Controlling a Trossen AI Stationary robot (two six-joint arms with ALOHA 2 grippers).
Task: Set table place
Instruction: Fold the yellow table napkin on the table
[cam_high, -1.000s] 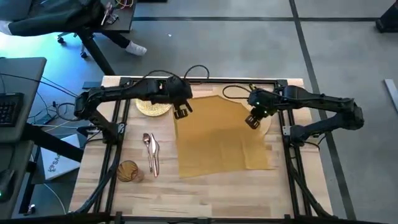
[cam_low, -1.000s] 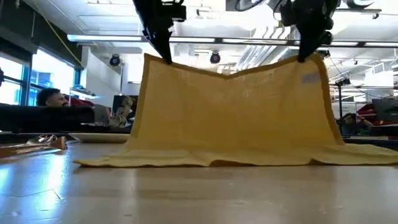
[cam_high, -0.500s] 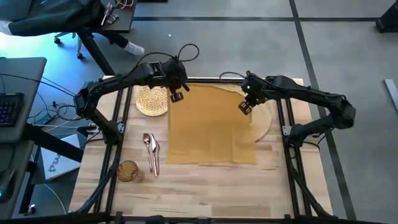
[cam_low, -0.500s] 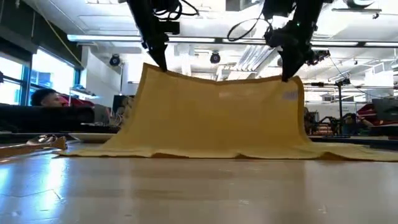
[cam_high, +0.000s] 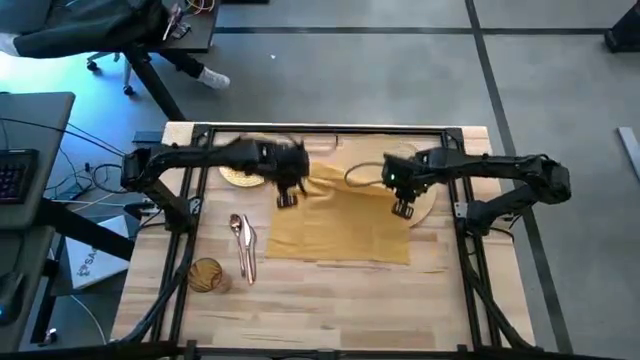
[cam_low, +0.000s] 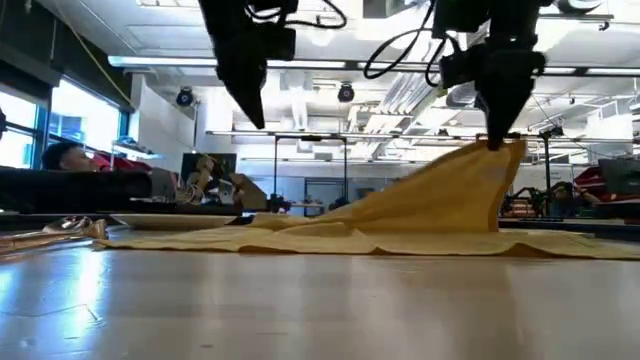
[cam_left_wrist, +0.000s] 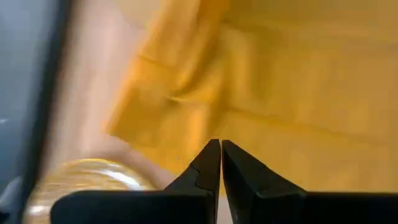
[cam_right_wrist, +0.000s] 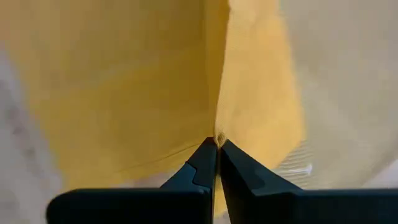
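High view, and the mustard-yellow napkin (cam_high: 335, 228) sprawls across the middle of the light-wood table (cam_high: 300, 310), rumpled along its far edge, flatter toward the near side. The right gripper (cam_high: 403, 208) sits over the napkin's right far corner, and the right wrist view shows its two dark fingers (cam_right_wrist: 205, 163) pressed together on a ridge of yellow cloth (cam_right_wrist: 155, 87), pinching a fold right at the tips. Down at table height, that same gripper (cam_low: 493, 140) holds one corner up in a peak, the cloth (cam_low: 440, 200) sloping away from it down to the tabletop, where the remainder lies flat. Over to the left gripper (cam_high: 287, 197): it's above the napkin's left far corner, beside the glittery gold plate (cam_high: 240, 176), which the arm partly covers. In the left wrist view its fingers (cam_left_wrist: 208, 163) are closed against each other with nothing between them, the napkin (cam_left_wrist: 280, 81) lying below, with the plate's rim (cam_left_wrist: 81, 177) just past the cloth's edge. The low view agrees, the left gripper (cam_low: 253, 118) hanging clear above the fabric, not touching it. The straw-coloured mat (cam_high: 425, 205) peeks out from under the napkin by the right gripper. Nearer the left front, the cutlery (cam_high: 243, 243) lies just beside the napkin's left edge, and the amber tumbler (cam_high: 206, 274) stands close to it, toward the front corner.
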